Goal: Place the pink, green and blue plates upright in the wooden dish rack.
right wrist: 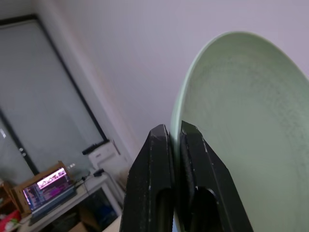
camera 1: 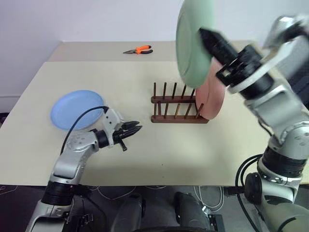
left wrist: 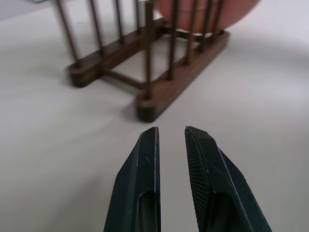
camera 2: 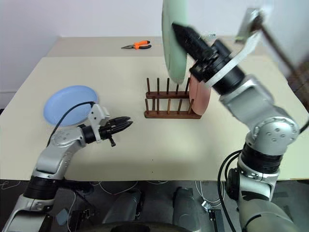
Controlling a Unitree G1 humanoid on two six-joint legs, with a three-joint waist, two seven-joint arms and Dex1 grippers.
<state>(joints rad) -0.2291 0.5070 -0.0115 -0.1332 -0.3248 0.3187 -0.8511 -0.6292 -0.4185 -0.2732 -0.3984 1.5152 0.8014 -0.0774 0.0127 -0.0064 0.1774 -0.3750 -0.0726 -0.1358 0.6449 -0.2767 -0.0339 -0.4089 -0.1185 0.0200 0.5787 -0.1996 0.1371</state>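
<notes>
The beige table (camera 1: 145, 145) stands against a white wall. The right gripper (camera 1: 205, 35), clamped on the green plate (camera 1: 190, 46), holds it upright above the wooden dish rack (camera 1: 176, 104), where the pink plate (camera 1: 212, 99) stands. The blue plate (camera 1: 77, 109) lies flat near the left gripper (camera 1: 135, 128), which is slightly parted and empty.

Orange-handled pliers (camera 1: 138, 50) at the table's (camera 1: 159, 150) far edge.
</notes>
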